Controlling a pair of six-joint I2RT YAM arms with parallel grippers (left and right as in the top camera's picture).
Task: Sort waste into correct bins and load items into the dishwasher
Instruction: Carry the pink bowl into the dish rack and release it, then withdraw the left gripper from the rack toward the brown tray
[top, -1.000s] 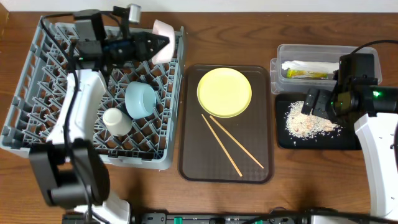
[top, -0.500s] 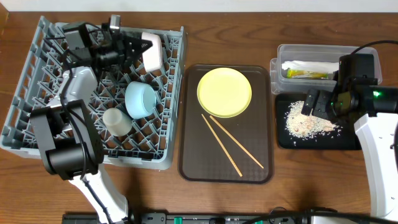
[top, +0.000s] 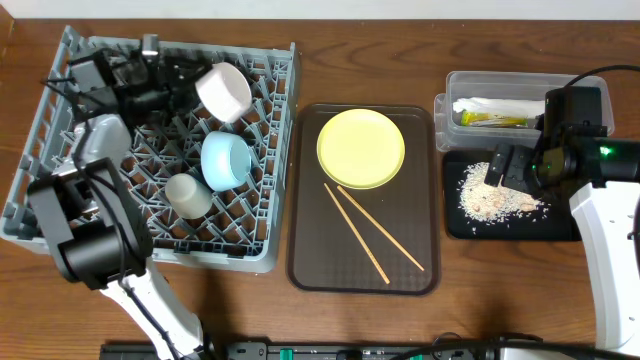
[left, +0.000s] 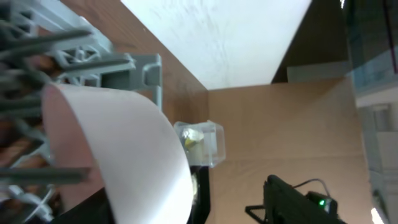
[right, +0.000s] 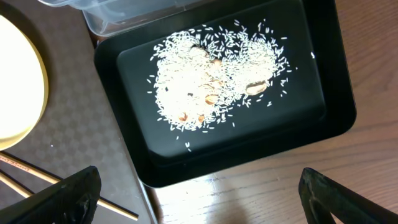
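White bowl (top: 223, 92) has moved left from the rack's back right corner since a second ago. It now sits over the back rows of the grey dish rack (top: 270, 215), tipped on its side with its base facing up and right. Left gripper (top: 192, 80) meets it from the left and is opening to release its rim; the wrist view shows only bowl wall, no fingers.

The bowl looks rigid, smooth and probably slippery, and chippable if ceramic. The rim pinch is being let go, leaving the bowl to the rack.

Light blue bowl (top: 225, 160) and small white cup (top: 188, 195) already sit in the rack, just in front. Yellow plate (top: 361, 148) and chopsticks (top: 370, 235) wait on the brown serving tray (top: 310, 270).

Right gripper (right: 199, 199) hovers with jaws wide apart over the black tray (right: 311, 134) holding rice scraps (right: 205, 87).
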